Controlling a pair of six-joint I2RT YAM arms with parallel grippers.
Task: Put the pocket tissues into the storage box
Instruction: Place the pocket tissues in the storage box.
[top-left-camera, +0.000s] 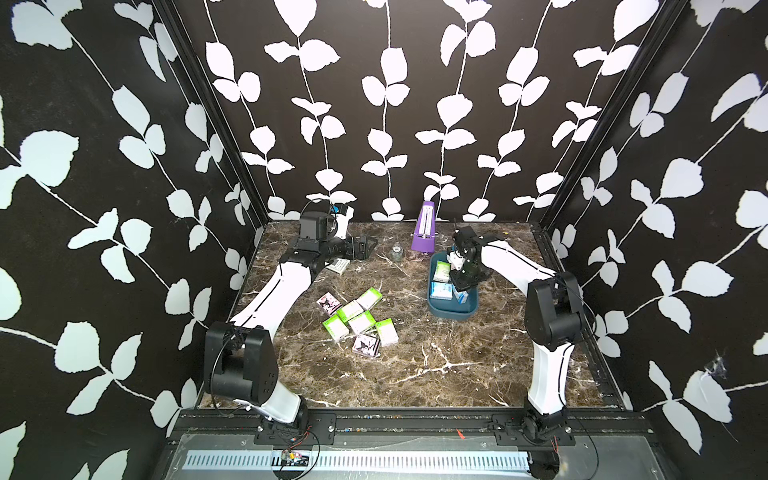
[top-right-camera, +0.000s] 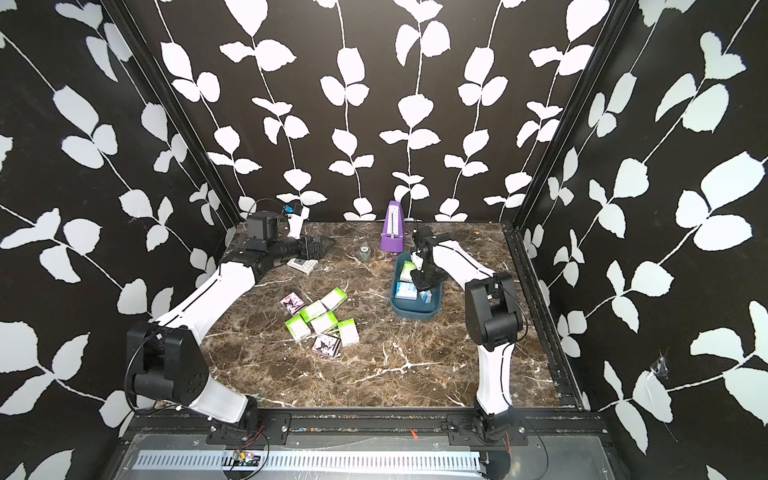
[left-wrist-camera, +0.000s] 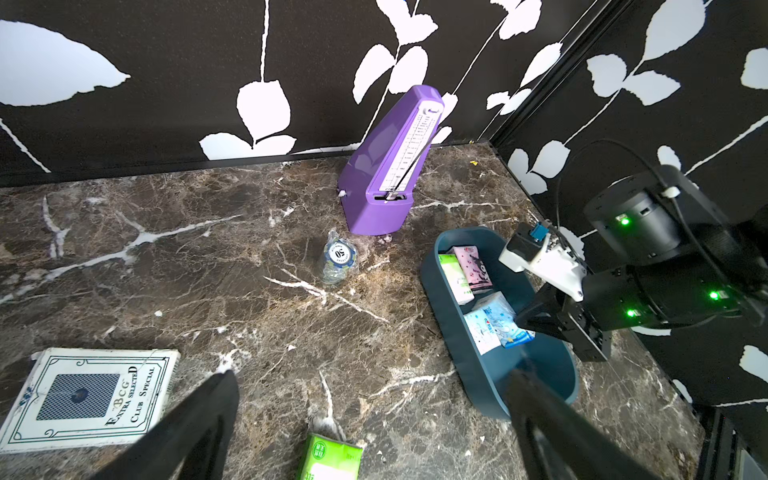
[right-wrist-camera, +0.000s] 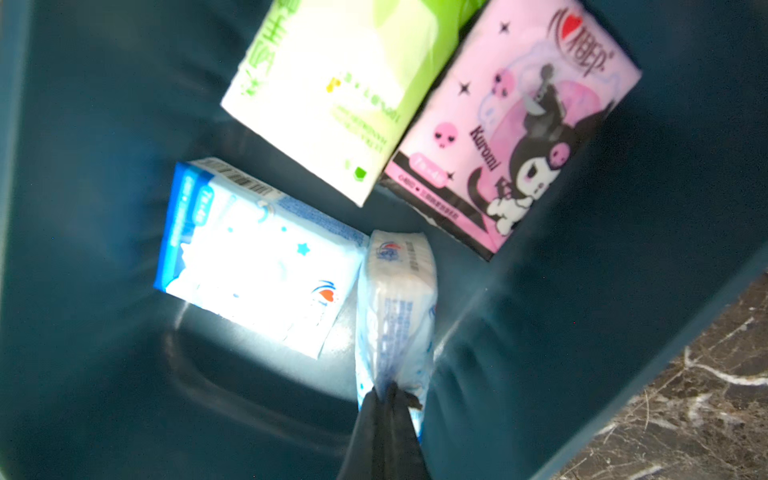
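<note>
The storage box (top-left-camera: 451, 314) sits on the right of the tabletop (top-left-camera: 415, 374), toward the far side. Four packets are in it: a green one (right-wrist-camera: 332, 91) and a pink one (right-wrist-camera: 515, 124) lie at its far end. A blue one lies flat (right-wrist-camera: 257, 257), and beside it a second blue packet (right-wrist-camera: 395, 307) stands on its edge.

The right gripper (right-wrist-camera: 386, 395) reaches down into the box. Its jaws are closed tight and appear to pinch the crimped end of that second blue packet. The left gripper (left-wrist-camera: 372, 376) hovers at the far left with its jaws wide apart and nothing between them.

Seven loose packets (top-left-camera: 357, 322) lie bunched mid-tabletop, well apart from the box on its left: five green and two pink. So about a third of the job looks done, and the whole bunch is yet to be moved.

The right wrist view best shows the pinch and the packet standing on edge; in both top views the arm covers part of that spot. Only the top views show the whole bunch. The left wrist view catches a single green packet (left-wrist-camera: 330, 457) of it, but reads the far things well: a purple metronome (left-wrist-camera: 390, 166) just beyond the box, a wrapped chip (left-wrist-camera: 340, 255) and a card box (left-wrist-camera: 87, 395).
</note>
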